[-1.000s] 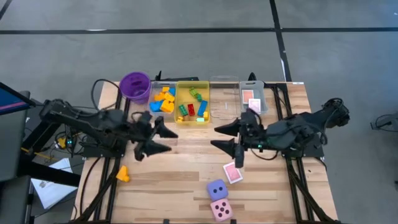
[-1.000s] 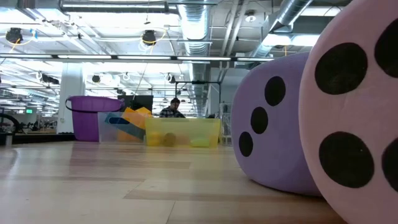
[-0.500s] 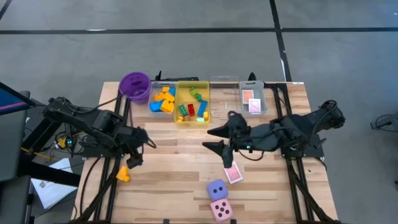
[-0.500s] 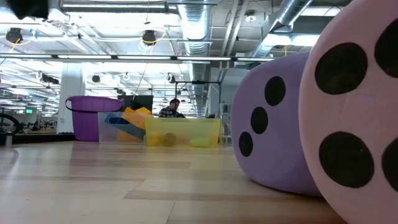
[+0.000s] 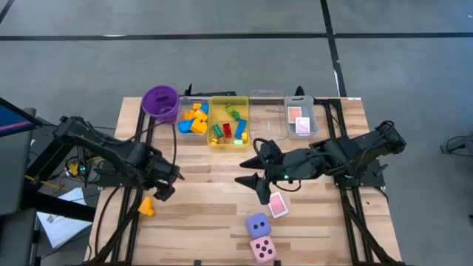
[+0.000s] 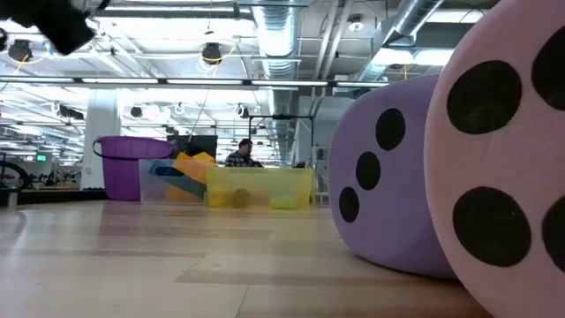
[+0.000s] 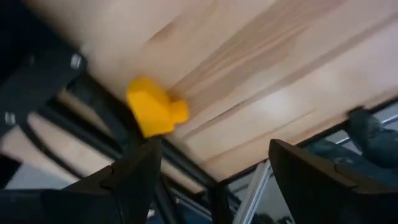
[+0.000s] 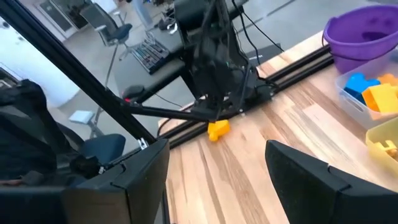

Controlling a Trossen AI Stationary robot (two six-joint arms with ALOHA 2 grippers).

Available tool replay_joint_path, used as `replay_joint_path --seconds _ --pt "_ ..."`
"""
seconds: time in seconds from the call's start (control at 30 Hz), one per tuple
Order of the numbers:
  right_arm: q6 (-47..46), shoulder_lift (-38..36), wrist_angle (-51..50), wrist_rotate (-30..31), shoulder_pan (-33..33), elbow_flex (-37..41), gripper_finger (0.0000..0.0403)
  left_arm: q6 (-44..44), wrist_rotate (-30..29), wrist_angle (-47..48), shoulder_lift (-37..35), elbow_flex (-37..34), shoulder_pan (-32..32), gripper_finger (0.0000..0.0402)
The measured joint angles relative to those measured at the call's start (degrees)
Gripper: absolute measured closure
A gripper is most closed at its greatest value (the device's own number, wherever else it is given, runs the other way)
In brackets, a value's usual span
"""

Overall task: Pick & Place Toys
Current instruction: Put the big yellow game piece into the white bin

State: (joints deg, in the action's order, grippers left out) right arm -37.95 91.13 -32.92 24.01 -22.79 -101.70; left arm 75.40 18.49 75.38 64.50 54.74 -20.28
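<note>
I'm seeing the left gripper hanging with its fingers spread and empty, just above the yellow brick, which is lying at the table's left edge; its long axis I can't judge. My right gripper is hovering partly open mid-table, pointing left, just beside the pink-backed card lying flat, long axis tilted. The purple die and pink die are sitting touching near the front edge.

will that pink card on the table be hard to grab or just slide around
The card lies flat on the wood, so fingers probably can't get under it easily. It looks thin and light, likely to slide when pushed. The open right gripper may need an edge.
</note>
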Motion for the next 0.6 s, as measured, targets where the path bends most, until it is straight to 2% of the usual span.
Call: replay_joint_path --seconds 0.27,0.6 --pt "0.6 0.1 -0.3 0.0 -0.1 0.0 0.0143 9.3 5.6 -7.8 0.0 -9.1 -3.5 0.0112" --pt "0.5 0.1 -6.0 0.0 0.0 0.0 0.0143 21.2 9.0 -15.1 0.0 -15.9 -8.9 0.0112"
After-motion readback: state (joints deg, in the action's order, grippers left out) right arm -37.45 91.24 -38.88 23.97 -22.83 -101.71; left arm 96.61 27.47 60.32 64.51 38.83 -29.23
